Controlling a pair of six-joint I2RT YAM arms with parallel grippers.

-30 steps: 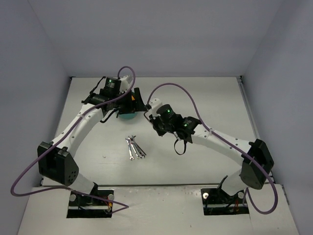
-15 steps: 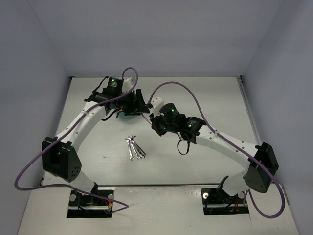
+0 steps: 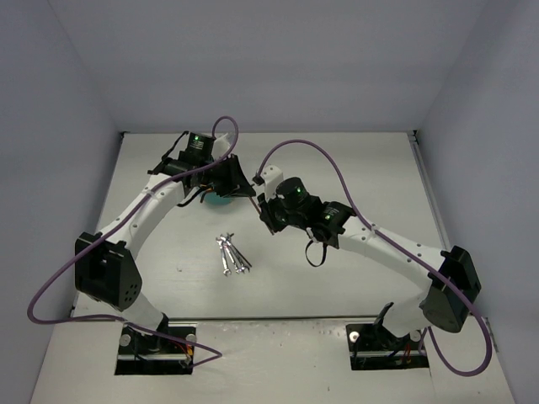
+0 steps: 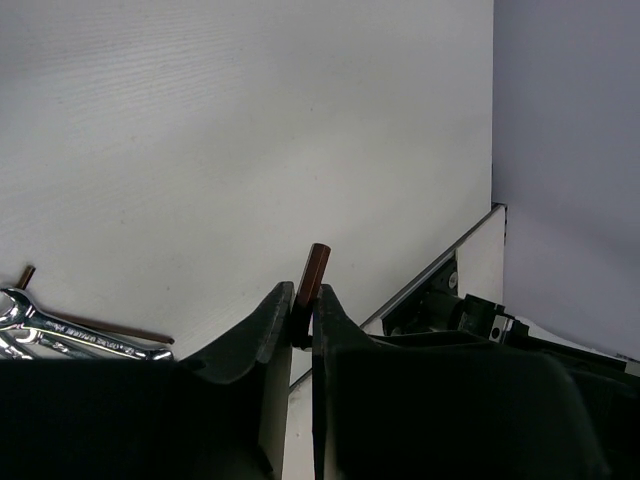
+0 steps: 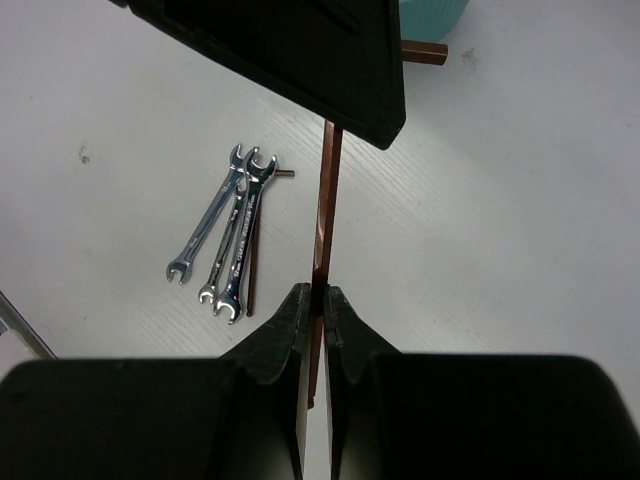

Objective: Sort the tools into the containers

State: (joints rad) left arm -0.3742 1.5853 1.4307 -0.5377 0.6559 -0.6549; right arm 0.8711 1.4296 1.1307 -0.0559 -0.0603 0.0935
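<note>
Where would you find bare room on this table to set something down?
Free: the far right table corner, and between wrenches and near edge. Crowded: centre, where left gripper and right gripper hold a hex key by the bowl.

From above, the round teal plastic organiser (image 3: 221, 200) is almost wholly hidden under the left gripper (image 3: 247, 191); the right wrist view catches only one corner of it at the top edge; there the thin brown L-shaped hex key (image 5: 322, 220) vanishes partway behind that gripper's black body; the left wrist view shows only its tip; the silver wrenches (image 4: 80, 338) are cut off by the gripper's dark body and the left edge; overhead, the key is visible between the two grippers.
</note>
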